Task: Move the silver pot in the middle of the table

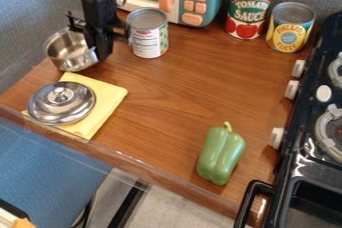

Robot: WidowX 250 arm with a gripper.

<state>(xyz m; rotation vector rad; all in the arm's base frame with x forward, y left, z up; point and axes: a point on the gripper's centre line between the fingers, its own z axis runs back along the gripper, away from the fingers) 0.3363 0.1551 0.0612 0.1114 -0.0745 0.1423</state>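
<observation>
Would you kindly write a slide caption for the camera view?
End effector at the silver pot, lid on a yellow cloth, green pepper at lower right.

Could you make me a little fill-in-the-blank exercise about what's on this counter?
The cloth under the silver lid is coloured ____.
The silver pot stands ____ its lid on.
The bell pepper is coloured ____.
The white knobs belong to the black ____.
Missing words: yellow; without; green; stove.
</observation>
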